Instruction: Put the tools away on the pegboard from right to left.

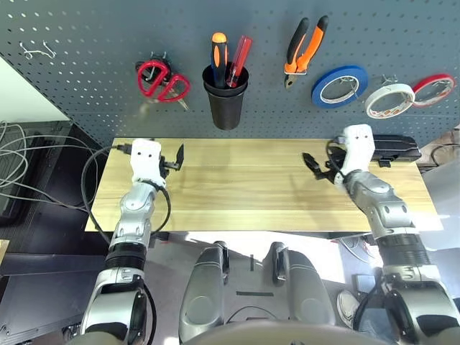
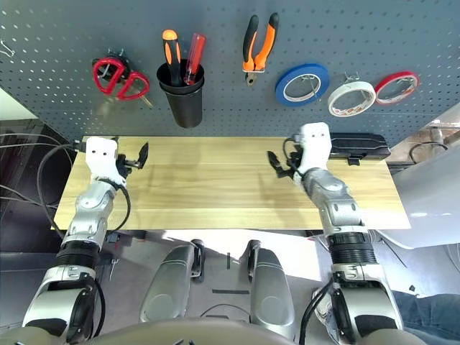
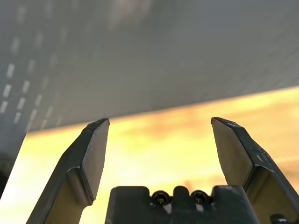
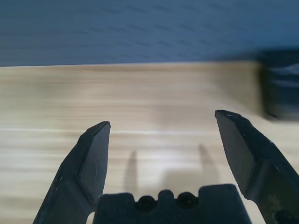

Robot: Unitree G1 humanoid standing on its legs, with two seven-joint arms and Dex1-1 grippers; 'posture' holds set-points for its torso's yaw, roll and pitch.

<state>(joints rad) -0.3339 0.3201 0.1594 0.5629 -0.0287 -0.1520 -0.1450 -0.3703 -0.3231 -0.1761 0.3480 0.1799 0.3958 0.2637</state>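
Both end effectors, left (image 1: 176, 159) and right (image 1: 313, 164), hover empty with fingers spread above the wooden counter (image 1: 244, 187). On the pegboard (image 1: 93, 65) hang red-handled scissors (image 1: 162, 80), pliers (image 1: 305, 49) and white tape roll (image 1: 389, 100); the screwdriver (image 1: 218, 57) stands in the black cup (image 1: 226, 100).

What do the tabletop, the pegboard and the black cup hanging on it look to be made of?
Tabletop: pale wood or wood-look laminate, matte, with long grain lines running along it. Pegboard: likely painted sheet metal, though hardboard is possible; flat blue-grey surface with a regular grid of small holes. Black cup: probably moulded plastic, smooth with a dull sheen and a slight taper.
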